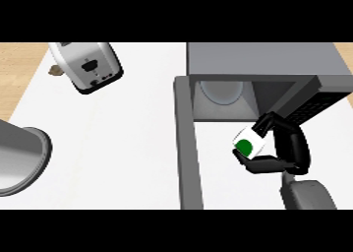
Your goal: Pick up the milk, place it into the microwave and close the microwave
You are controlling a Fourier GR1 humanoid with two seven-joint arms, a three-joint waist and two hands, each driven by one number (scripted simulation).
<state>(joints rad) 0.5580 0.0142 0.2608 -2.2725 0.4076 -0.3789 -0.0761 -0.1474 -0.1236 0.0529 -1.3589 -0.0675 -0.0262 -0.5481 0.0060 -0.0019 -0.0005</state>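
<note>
Milk [249,142]: lifted, clamped in curled right hand [280,152], just outside microwave [266,64] mouth near counter's right edge. Door [186,147] swung wide. Done: 1 step, pickup. Left: placing inside, closing door. Left hand unseen.

A white-and-black two-slot toaster [86,66] with dark knobs stands tilted near the far left corner of the white counter [113,142]. A small brown object [55,70] peeks out just beside its left side. A large grey metal pot [12,160] sits at the counter's left edge, partly cut off
</note>
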